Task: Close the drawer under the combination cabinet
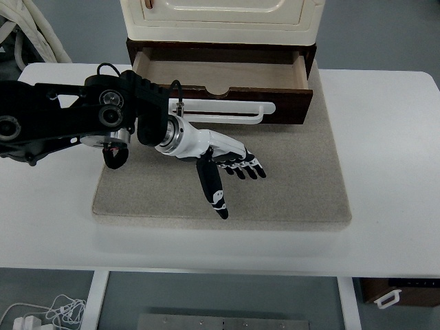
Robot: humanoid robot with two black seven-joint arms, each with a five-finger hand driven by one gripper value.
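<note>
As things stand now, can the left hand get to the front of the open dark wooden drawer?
Probably yes: the left hand hovers open over the beige mat, and nothing lies between it and the dark wooden drawer.

Robot lab: white table (385, 137), loose floor cables (48, 313) (bare grey floor).

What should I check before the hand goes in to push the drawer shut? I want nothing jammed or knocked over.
1. Drawer is open and needs closing: ok, it is pulled out under the cream cabinet.
2. Nothing inside to catch: ok, the visible interior is bare.
3. Left hand holds nothing: ok, fingers spread and relaxed.
4. Hand lined up on the drawer front: not ok, it hovers over the mat, in front of the drawer and apart from it.
5. White handle clear of the cable by the wrist: cannot tell.
6. Right hand out of the way: ok, not in view.
</note>
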